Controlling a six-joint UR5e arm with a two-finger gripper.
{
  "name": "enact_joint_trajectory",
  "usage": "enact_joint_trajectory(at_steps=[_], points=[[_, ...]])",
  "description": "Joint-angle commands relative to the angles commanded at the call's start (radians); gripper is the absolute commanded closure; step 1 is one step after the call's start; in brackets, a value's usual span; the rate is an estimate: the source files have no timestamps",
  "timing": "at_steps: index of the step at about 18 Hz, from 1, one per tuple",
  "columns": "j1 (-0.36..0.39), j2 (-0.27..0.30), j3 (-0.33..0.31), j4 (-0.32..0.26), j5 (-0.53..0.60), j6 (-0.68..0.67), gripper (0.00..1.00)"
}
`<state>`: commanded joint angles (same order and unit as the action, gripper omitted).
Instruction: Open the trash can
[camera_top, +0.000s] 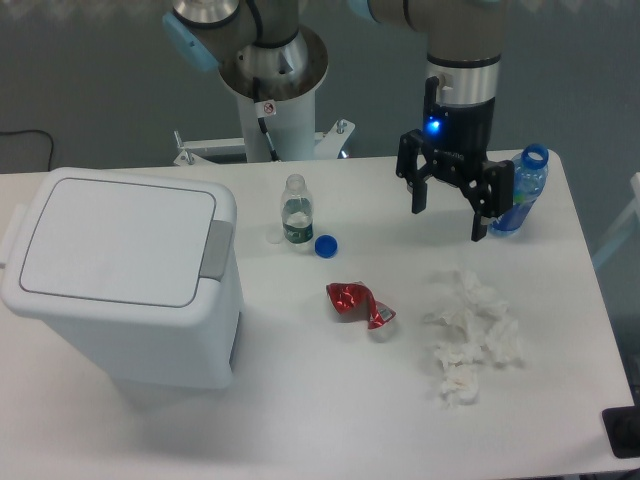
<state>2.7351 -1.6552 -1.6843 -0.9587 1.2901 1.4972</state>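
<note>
The trash can (120, 280) is a large white boxy bin at the left of the table. Its flat white lid (115, 240) is shut, and its grey push-latch tab (216, 250) sits on the right edge of the lid. My gripper (449, 224) hangs above the table at the back right, far to the right of the bin. Its two black fingers (419, 198) are spread wide apart and hold nothing.
A small clear bottle (296, 211) without cap stands mid-table, a blue cap (325, 246) beside it. A crushed red wrapper (359, 304) lies in the middle. Crumpled white tissues (468, 336) lie at the right. A blue-capped bottle (523, 192) stands just right of my gripper. The arm's base (270, 70) is behind.
</note>
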Motion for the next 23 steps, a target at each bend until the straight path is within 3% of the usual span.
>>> enact_joint_trajectory(at_steps=[12, 23], points=[[-0.005, -0.002, 0.006, -0.002, -0.005, -0.028, 0.0], [-0.08, 0.002, 0.046, -0.002, -0.011, -0.304, 0.0]])
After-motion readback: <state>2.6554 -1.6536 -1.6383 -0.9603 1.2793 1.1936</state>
